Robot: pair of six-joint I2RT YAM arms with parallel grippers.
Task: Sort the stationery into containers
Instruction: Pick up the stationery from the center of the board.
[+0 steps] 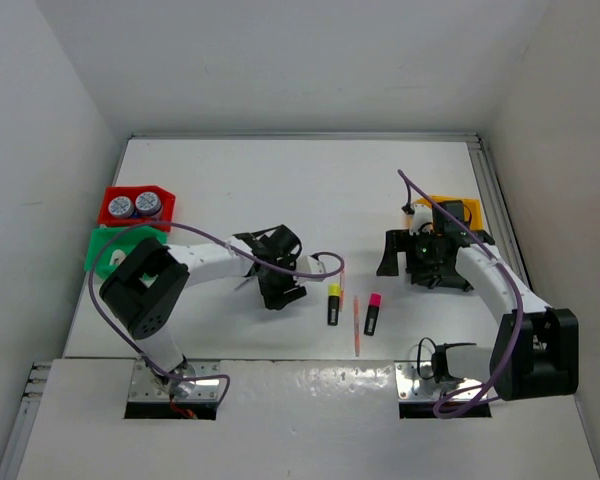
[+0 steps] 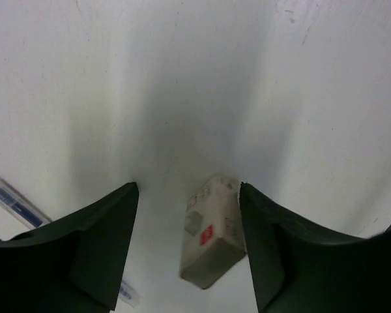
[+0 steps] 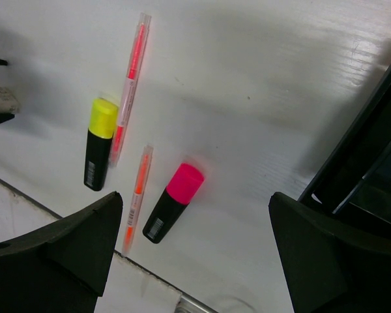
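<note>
Sorting is partly done: both tape rolls (image 1: 121,207) sit in the red bin (image 1: 108,200) at 9 o'clock, the left gripper (image 2: 189,190), jaws wide, straddles a beige eraser (image 2: 212,231), and the right gripper (image 3: 195,202) is wide and empty, with highlighters (image 1: 334,303) and orange pencils (image 1: 356,325) loose at 6 o'clock.

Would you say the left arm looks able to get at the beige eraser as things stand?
Probably yes. The left gripper is open, and the beige eraser lies on the table between its fingers, nearer one of them, with nothing over it.
</note>
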